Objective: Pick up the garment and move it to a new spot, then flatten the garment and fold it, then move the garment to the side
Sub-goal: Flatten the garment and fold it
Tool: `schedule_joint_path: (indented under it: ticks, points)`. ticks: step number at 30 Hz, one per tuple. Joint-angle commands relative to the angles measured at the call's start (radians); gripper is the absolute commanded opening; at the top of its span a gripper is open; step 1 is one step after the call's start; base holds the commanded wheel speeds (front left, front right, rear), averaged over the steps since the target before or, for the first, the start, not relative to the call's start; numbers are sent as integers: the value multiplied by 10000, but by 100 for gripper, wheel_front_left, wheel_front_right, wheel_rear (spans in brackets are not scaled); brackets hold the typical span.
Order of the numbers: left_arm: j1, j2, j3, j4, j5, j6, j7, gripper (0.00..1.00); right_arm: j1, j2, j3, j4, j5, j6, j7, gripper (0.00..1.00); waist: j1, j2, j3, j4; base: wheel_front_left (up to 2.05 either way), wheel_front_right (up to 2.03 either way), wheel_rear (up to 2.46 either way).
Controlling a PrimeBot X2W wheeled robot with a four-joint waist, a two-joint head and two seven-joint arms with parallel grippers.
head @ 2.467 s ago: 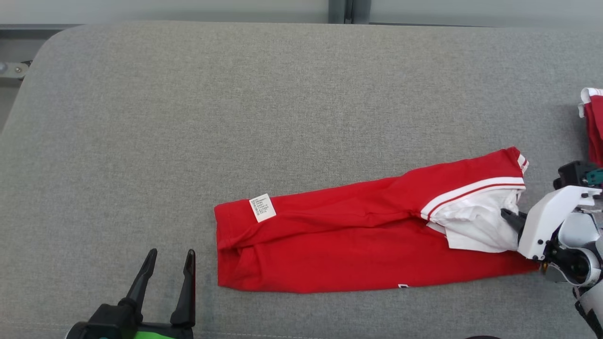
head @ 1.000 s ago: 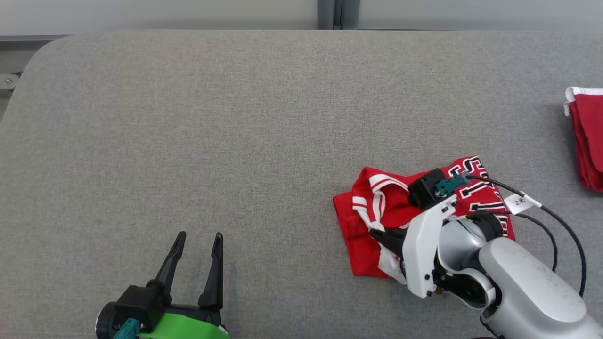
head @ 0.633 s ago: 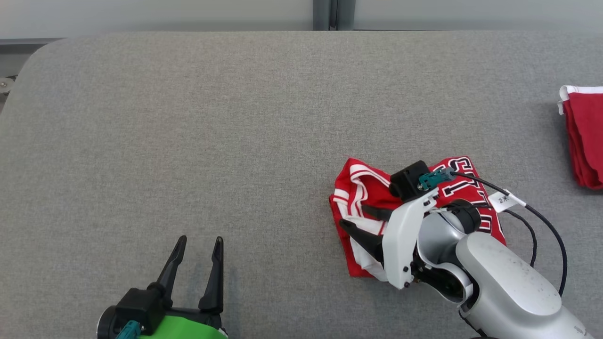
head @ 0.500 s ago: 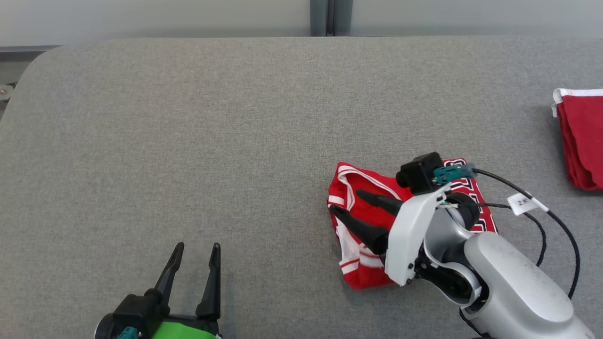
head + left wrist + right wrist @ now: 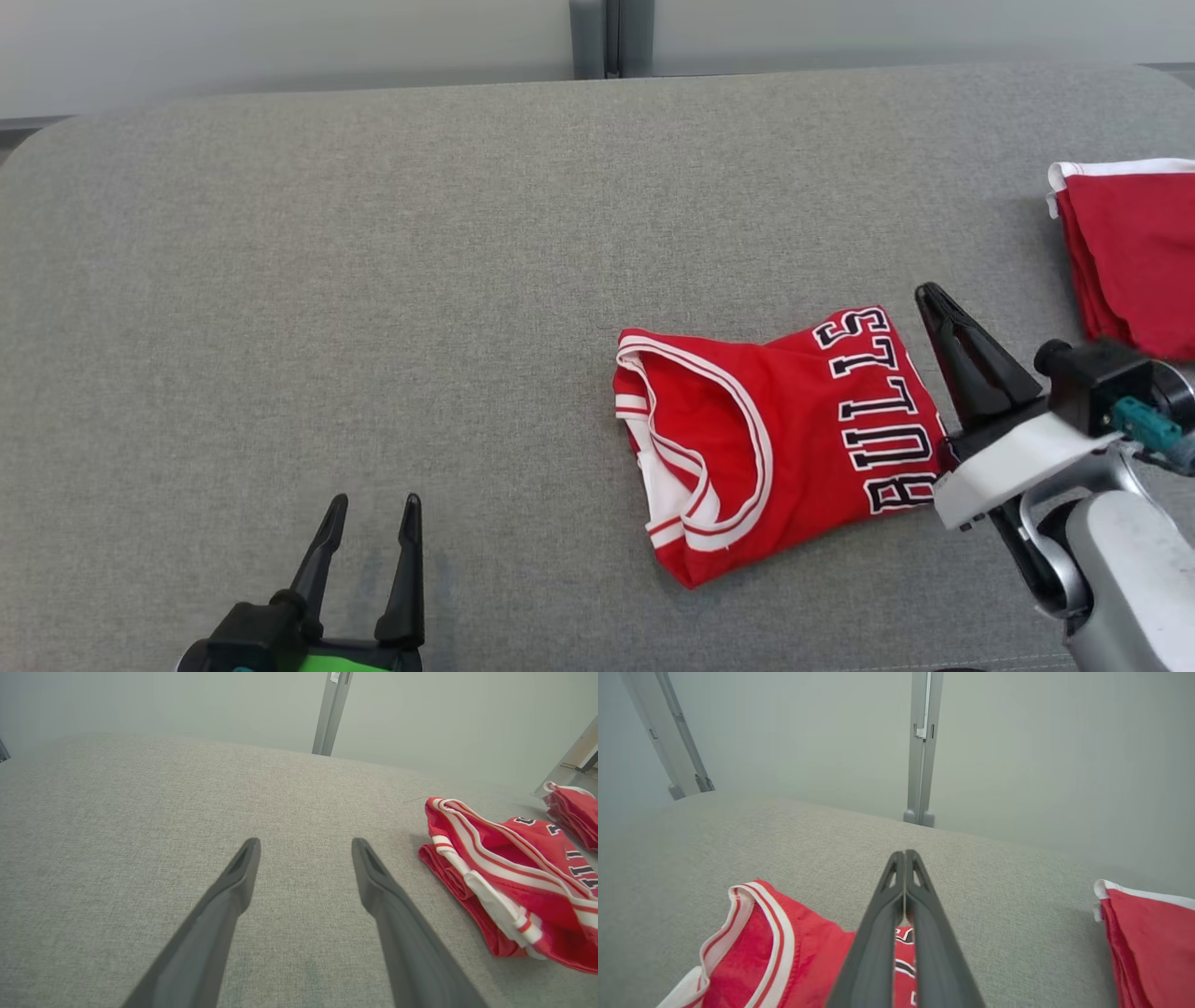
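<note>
Garment: the red garment (image 5: 794, 439) lies folded small on the grey table (image 5: 373, 233), over on the right, with its white letters and stripy neck hole facing up
Why it looks like that: it is a neat little packet and nothing is gripping it, so I think the folding is done
Right gripper: the right gripper (image 5: 934, 313) has its 2 fingers pressed tight together with nothing between them
Where it is: just beside the garment's right edge, with its tips pointing up the table
Why there: it is the arm closest to the garment, so I guess it will do the last job
Left gripper: the left gripper (image 5: 373, 509) has its 2 fingers spread wide and holds nothing
Why there: it sits low at the near left, well apart from the garment, and I think it is keeping out of the way
Red pile: the red pile (image 5: 1130, 252) of more cloth with white trim lies at the far right edge, apart from the garment
Why it matters: it may be the side spot for finished clothes, but I cannot be sure
Job left: move the garment to the side
Next move needs: the right fingers must open first, then pinch all the layers at once
Watch out: the cloth is soft, so grabbing only 1 layer could pull the fold open
</note>
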Motion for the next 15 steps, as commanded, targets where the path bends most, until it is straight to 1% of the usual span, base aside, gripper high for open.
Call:
schedule_joint_path:
  ticks: [1,2,4,7,9,15]
  points:
    - [-101,9,-69,-15,48,24,-24,100,121,187,7,694,-540,-1,-835,0,0,0,123,8,0,0,0]
    - [-101,9,-69,-15,48,24,-24,100,121,187,7,694,-540,-1,-835,0,0,0,123,8,0,0,0]
    - [-223,11,-162,0,54,23,-24,100,-34,464,72,1617,-1129,-3,-1530,0,0,0,233,49,0,0,0]
    - [-328,11,-276,76,120,22,-26,100,-371,948,171,2812,-1853,-4,-1840,0,0,0,387,140,0,0,0]
    - [-393,11,-335,109,148,22,-26,100,-550,1324,143,3073,-2234,-4,-1868,0,0,0,494,223,0,0,0]
    - [-521,12,-393,185,230,19,-26,100,-293,2149,-20,3496,-3009,-3,-1850,0,0,0,756,548,0,0,0]
